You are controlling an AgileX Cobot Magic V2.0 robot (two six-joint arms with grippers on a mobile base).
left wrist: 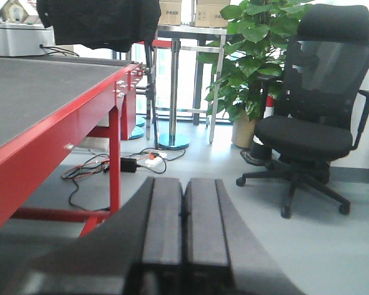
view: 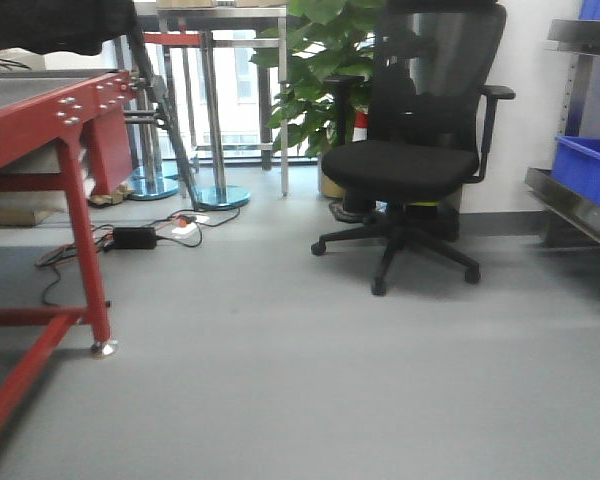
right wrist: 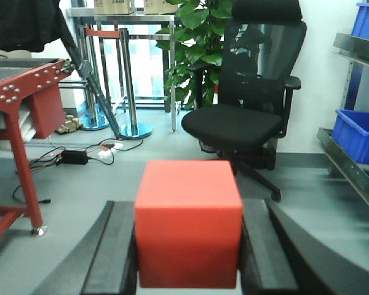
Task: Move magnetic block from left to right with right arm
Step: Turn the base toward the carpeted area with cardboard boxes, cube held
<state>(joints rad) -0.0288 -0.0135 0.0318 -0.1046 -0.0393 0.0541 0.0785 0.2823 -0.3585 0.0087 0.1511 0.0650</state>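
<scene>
**Hazard list: red block carried in the right gripper**

Item 1, block (right wrist: 188, 224). A bright red cube, clamped between the two black fingers (right wrist: 118, 246) of the right gripper (right wrist: 188, 261), whose jaws are closed on its left and right faces. It fills the middle of my right wrist view and hides whatever lies directly ahead and below.

Item 2, left gripper (left wrist: 184, 233). The jaws are pressed together, pad against pad, with nothing held. I read it as idle. It is no hazard unless it strays into the other arm's path, which no view lets me check.

Item 3, drop. Around the block I see only grey floor (right wrist: 80, 184), not a tabletop. I judge that if the smooth faces slide in the fingers, the cube goes to the floor. From there it could tumble toward the cables (right wrist: 74, 157) or under the office chair (right wrist: 234, 123), out of reach.

Item 4, blind set-down. The red table (right wrist: 21, 77) sits off to the left of the right wrist view. The spot on the right where the block should go is in none of my views. Lowering on guesswork could miss the edge, or press the cube down hard and twist it in the grip.

Item 5, release. Opening the jaws before the block rests on something would let it fall. Being magnetic, it may also snap toward nearby steel.
</scene>
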